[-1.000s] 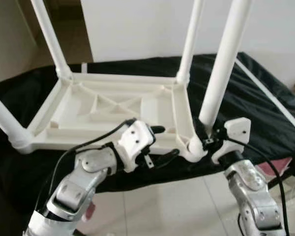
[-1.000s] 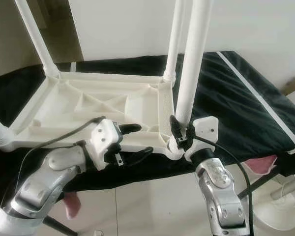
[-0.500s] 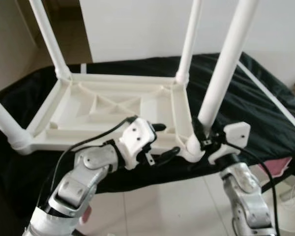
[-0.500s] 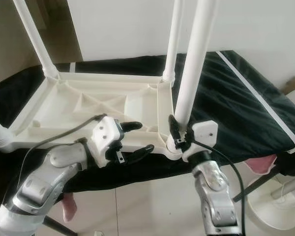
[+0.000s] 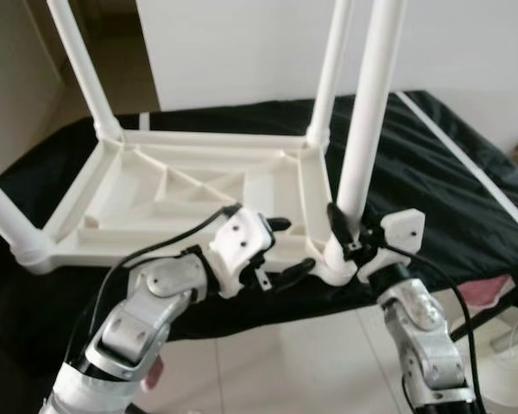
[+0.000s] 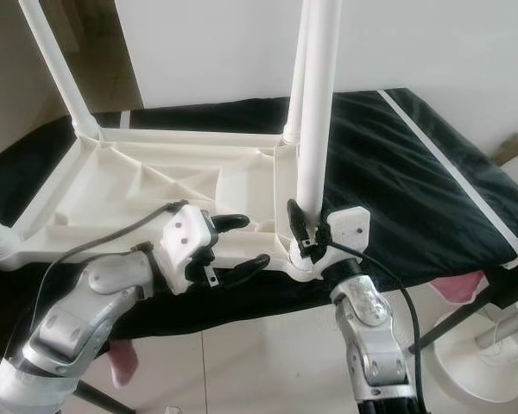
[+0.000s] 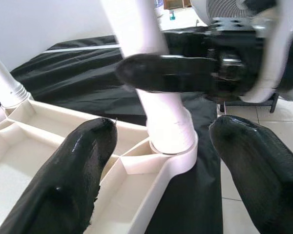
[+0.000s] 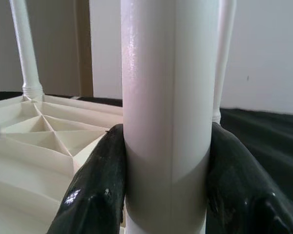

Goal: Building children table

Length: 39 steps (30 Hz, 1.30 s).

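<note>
I see the white children's table [image 5: 198, 194] lying upside down on a black-covered surface [image 5: 432, 164], its legs pointing up; my right end effector [image 5: 344, 231] is clamped around the base of the near right leg [image 5: 369, 112], just above its corner socket [image 5: 332, 259], with both black fingers [image 8: 95, 195] pressed against the tube; the leg stands nearly upright; my left end effector [image 5: 285, 247] is spread wide and gripping nothing, straddling the table's near rim just beside that same socket; a pale tiled floor [image 5: 276, 362] lies below the edge.
</note>
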Tool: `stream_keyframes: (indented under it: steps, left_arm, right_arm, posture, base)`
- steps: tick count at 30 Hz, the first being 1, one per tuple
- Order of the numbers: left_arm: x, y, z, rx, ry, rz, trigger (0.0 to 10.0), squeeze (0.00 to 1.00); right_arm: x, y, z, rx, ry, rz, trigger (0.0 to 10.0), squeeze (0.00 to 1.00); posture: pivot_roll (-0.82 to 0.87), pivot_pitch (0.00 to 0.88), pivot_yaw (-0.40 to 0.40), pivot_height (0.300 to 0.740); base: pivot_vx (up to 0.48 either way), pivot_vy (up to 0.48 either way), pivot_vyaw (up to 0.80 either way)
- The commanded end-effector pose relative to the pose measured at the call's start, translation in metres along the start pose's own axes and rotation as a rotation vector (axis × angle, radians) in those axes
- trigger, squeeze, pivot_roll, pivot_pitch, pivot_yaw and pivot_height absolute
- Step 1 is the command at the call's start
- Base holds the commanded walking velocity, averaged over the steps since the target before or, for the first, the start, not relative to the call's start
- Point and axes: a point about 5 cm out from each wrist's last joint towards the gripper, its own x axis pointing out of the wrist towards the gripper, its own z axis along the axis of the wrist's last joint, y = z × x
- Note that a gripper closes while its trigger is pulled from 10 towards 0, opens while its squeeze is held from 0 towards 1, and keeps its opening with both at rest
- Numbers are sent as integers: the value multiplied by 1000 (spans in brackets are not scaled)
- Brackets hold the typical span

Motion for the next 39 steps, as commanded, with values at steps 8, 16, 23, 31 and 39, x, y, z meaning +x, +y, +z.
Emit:
stream_keyframes:
  steps: [8,16,23,31,39]
  left_arm:
    - [0,-4,2,7,-1,-51,10000,0]
    - [0,-3,2,8,4,-62,10000,0]
    - [0,-3,2,13,4,-69,10000,0]
    - [-1,-2,2,16,5,-73,10000,0]
    - [-1,-3,3,22,6,-78,10000,0]
  right_arm:
    - [-28,2,-24,-35,89,-41,10000,0]
    - [-42,2,-25,24,48,-71,10000,0]
    - [-44,6,-27,110,45,-64,10000,0]
    - [-49,7,-37,181,92,-87,10000,0]
    - [-43,6,-42,156,120,-96,10000,0]
  posture:
    - [12,92,-4,740]
    - [6,93,10,740]
    - [8,86,17,740]
    - [8,83,19,740]
    - [13,78,19,740]
  base:
    - [0,0,0]
    - [0,0,0]
    - [0,0,0]
    - [0,0,0]
    - [0,0,0]
